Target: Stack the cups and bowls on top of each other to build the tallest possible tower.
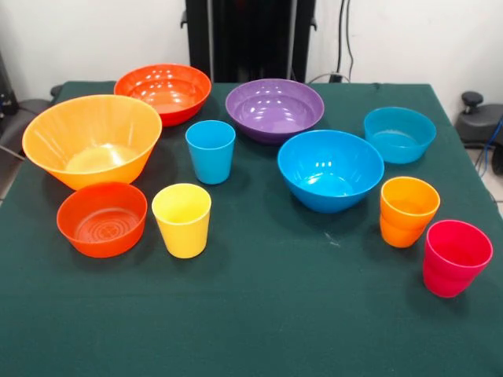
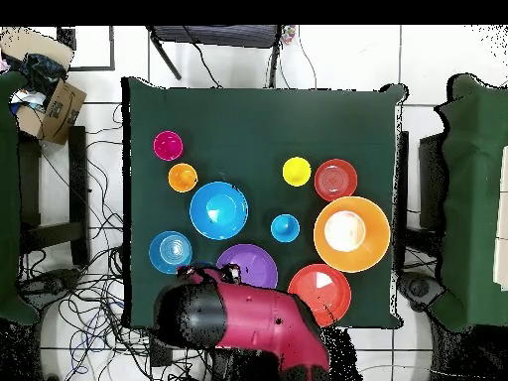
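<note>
All cups and bowls stand apart and upright on the green table [image 1: 259,314]; nothing is stacked. At the left are the large light orange bowl [image 1: 92,149], the small red-orange bowl [image 1: 102,220] and the yellow cup [image 1: 181,220]. The medium red-orange bowl [image 1: 163,93] and the purple bowl [image 1: 275,108] stand at the back. The blue cup [image 1: 211,151] and the large blue bowl [image 1: 330,169] are in the middle. At the right are the teal bowl [image 1: 399,133], the orange cup [image 1: 407,210] and the pinkish red cup [image 1: 456,257]. The red arm [image 2: 248,322] is drawn back over the table's robot-side edge.
The black pedestal [image 1: 250,35] stands behind the table's far edge. In the overhead view, other green tables [image 2: 476,189] flank this one, and a cardboard box [image 2: 60,107] and cables lie on the floor at the left.
</note>
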Motion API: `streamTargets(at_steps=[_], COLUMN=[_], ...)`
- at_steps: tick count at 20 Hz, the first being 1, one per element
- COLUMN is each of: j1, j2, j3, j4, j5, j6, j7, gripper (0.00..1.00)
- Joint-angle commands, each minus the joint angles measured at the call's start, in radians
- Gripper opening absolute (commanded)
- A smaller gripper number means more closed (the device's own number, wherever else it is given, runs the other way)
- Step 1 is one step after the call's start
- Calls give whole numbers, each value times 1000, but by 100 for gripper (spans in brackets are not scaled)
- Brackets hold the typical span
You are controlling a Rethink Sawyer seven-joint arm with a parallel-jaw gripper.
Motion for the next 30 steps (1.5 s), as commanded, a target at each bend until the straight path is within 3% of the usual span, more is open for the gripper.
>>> streamTargets(at_steps=[1, 16, 21, 26, 30], j1=[-69, -75, -60, -34, -31], j2=[218, 452, 481, 458, 443], j3=[141, 144, 142, 119, 116], j4=[-72, -313, -370, -411, -398], j5=[-44, -74, -58, -58, -56], j6=[-103, -107, -75, 8, 6], j7=[-14, 5, 20, 28, 32], gripper=[100, 100, 100, 100, 100])
